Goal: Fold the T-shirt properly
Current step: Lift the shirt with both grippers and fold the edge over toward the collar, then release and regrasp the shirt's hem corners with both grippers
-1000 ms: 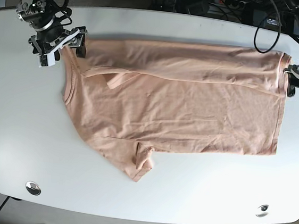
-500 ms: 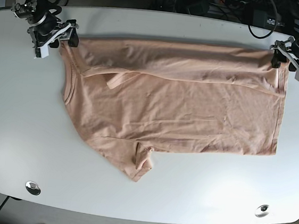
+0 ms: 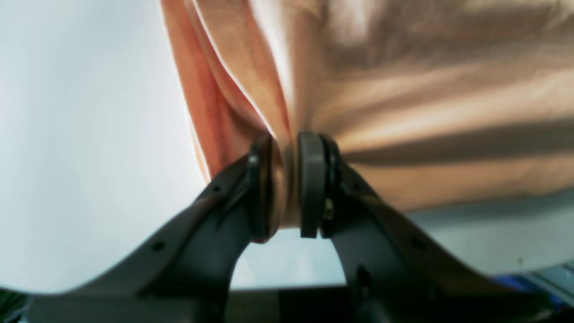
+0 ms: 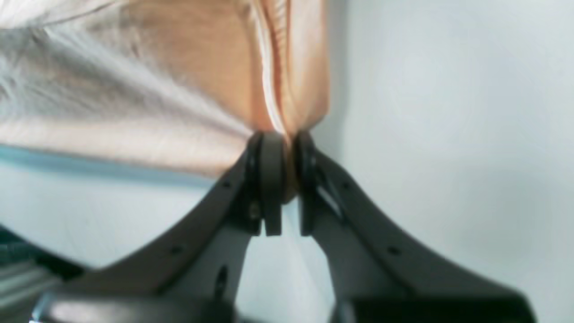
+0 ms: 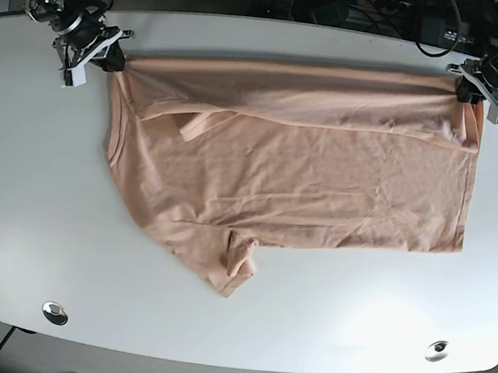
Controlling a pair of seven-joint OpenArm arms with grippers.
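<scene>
T-shirt (image 5: 291, 164), peach-coloured, lies spread on the white table (image 5: 32, 217), its far edge pulled taut in a straight band between the two grippers. That band is a folded-over strip with long creases running along it from one gripper to the other. Nearer than the grippers, the cloth lies mostly flat with faint wrinkles, and one sleeve (image 5: 236, 270) pokes out crumpled at the near edge. A second sleeve (image 5: 180, 117) lies folded under the band, close to the right gripper.

Right gripper (image 4: 282, 179) is clamped on the shirt's far corner at the collar end; in the right wrist view the fabric bunches into tight pleats just beyond its pads (image 4: 271, 179). Left gripper (image 3: 287, 188) is clamped on the far corner at the hem end, with cloth pinched between its pads (image 3: 311, 184) and fanning away in broad folds. Both wrist views are blurred.
</scene>
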